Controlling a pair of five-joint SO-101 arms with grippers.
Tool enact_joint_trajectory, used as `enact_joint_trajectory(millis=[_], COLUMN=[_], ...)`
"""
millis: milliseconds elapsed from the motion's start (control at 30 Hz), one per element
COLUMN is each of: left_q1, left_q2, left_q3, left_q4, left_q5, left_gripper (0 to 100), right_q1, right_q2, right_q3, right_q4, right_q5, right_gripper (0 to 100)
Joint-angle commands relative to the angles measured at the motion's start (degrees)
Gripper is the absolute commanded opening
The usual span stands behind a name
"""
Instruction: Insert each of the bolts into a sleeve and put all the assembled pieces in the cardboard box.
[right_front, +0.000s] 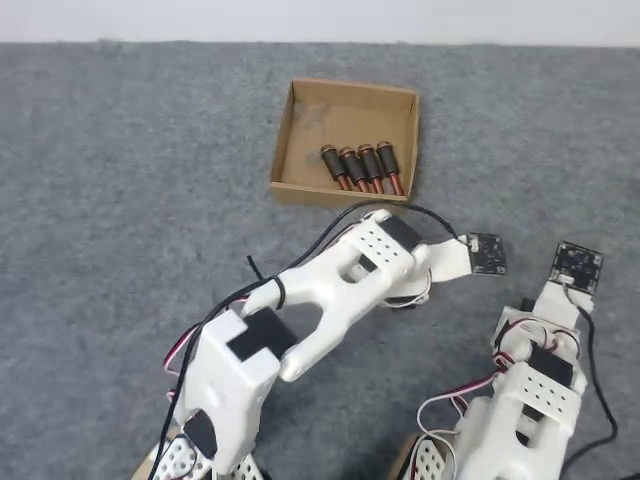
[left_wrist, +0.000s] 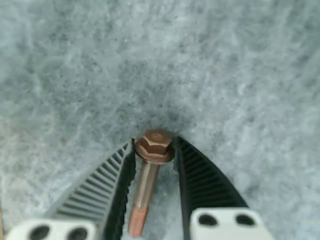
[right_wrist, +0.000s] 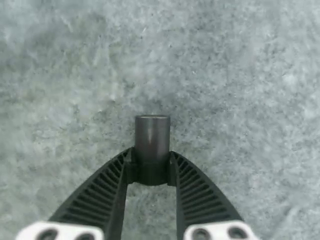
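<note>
Masking lower end of sleeve (right_wrist: 152, 134): right gripper (right_wrist: 151, 161)

Left gripper (left_wrist: 154, 150) part open around copper bolt's hex head, shank lying between fingers (left_wrist: 112, 182), over grey carpet (left_wrist: 160, 60).

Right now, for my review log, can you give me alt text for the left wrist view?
The left gripper is part open around a copper-coloured bolt, the fingers on either side of its hexagonal head, with the shank running back toward the camera. Grey carpet lies beneath.
</note>
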Motion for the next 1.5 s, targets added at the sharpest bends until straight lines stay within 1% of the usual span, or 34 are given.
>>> enact_joint_trajectory(millis=[0,100,233,333,433,533,733,800,967,1167,1400,1467], left_q1=[-0.97,-1.05,-2.64,-3.43,-3.87,-3.96,-3.96,-3.96,-3.96,-3.43,-4.57,-4.92], left_q2=[0.0,-0.53,-3.96,-5.71,-5.71,-5.71,-5.54,-3.78,1.41,3.69,3.69,3.6], left_q3=[-4.18,-4.26,-5.14,-4.7,-3.47,-2.24,0.84,1.19,-6.55,-9.19,-9.36,-9.36], left_q4=[2.29,1.93,2.2,3.25,3.69,3.34,-3.6,-4.22,1.49,2.37,3.87,3.87], left_q5=[0.53,0.97,5.54,5.27,1.49,0.18,0.53,0.53,0.53,0.53,0.79,3.16], left_gripper=[12,12,12,12,12,12,12,12,11,1,1,1], right_q1=[-0.66,-0.66,-0.66,-0.66,-0.66,-0.66,-0.66,-0.66,-0.66,-0.66,-0.66,-0.66], right_q2=[-1.89,-1.89,-1.89,-1.89,-1.89,-1.89,-1.89,-1.89,-1.89,-1.89,-1.89,-1.89], right_q3=[-0.44,-0.44,-0.44,-0.44,-0.44,-0.44,-0.44,-0.44,-0.44,-0.35,-0.35,-0.35], right_q4=[-1.27,-1.27,-1.27,-1.27,-1.27,-1.27,-1.27,-1.36,-1.36,-1.36,-1.36,-1.36], right_q5=[1.58,1.58,1.58,1.58,1.58,1.58,1.67,1.67,1.67,1.76,1.67,1.67], right_gripper=[2.4,2.4,2.4,2.4,2.4,2.4,2.4,2.4,2.4,2.4,2.4,2.4])
